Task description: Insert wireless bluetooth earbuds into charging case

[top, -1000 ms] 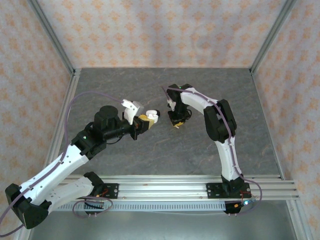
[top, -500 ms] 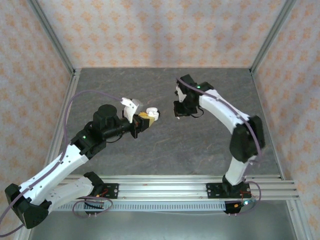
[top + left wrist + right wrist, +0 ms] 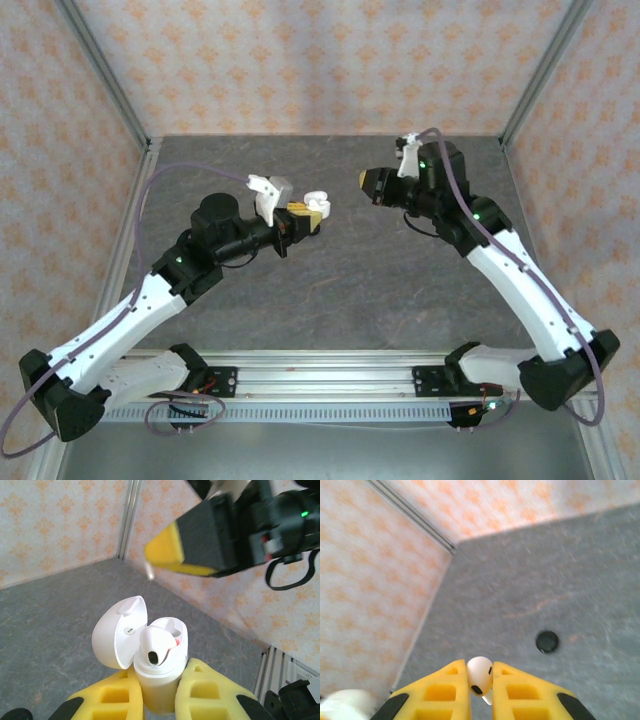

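The left gripper [image 3: 304,212] is clamped on the body of the white charging case [image 3: 156,687], holding it clear of the table [image 3: 400,290] with the lid swung open. One white earbud [image 3: 156,649] seems already seated in the case, and the socket beside it looks free. The right gripper [image 3: 372,182] hangs near the case, facing its open mouth without touching, its jaws pinched on a second white earbud [image 3: 480,675]. By my reading the white pair is half done: this bud has yet to go in. A dark round spot [image 3: 547,641] sits on the table away from the case, too small to tell what it is.
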`<control>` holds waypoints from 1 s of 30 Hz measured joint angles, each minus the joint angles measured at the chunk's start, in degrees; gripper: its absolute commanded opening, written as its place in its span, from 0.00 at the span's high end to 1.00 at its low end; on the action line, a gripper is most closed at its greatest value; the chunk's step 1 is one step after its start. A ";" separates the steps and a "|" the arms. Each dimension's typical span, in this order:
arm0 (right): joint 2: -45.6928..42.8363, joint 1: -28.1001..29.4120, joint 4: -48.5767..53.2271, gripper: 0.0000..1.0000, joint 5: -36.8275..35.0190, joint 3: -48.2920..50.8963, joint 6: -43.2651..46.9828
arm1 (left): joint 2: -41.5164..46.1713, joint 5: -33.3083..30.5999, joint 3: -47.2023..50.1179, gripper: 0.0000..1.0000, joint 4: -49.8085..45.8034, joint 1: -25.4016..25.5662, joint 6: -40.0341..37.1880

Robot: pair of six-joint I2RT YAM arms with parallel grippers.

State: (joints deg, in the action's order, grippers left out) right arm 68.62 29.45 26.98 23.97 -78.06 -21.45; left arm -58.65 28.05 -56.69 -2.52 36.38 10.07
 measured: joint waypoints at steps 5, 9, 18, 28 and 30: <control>-5.22 0.33 -8.31 0.87 0.02 2.84 -4.31 | -1.20 -0.24 -0.42 1.00 1.20 0.02 0.63; -7.28 1.57 -14.12 0.87 0.02 4.39 -7.85 | -2.19 -0.57 -0.94 1.00 2.19 0.02 0.63; -6.99 4.33 -19.80 0.87 0.04 5.66 -15.21 | -3.93 -2.01 -2.45 1.00 4.20 0.55 0.66; -4.42 8.13 -20.22 0.88 0.07 6.27 -18.82 | -7.19 -3.06 -4.70 1.00 5.81 0.76 0.63; -4.07 8.66 -20.17 0.88 0.09 6.27 -18.84 | -7.78 -3.06 -4.98 1.00 6.01 0.76 0.63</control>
State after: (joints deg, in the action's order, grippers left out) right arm 64.55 38.11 6.81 24.05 -71.79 -40.29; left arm -66.43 24.99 -61.67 3.49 37.15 10.70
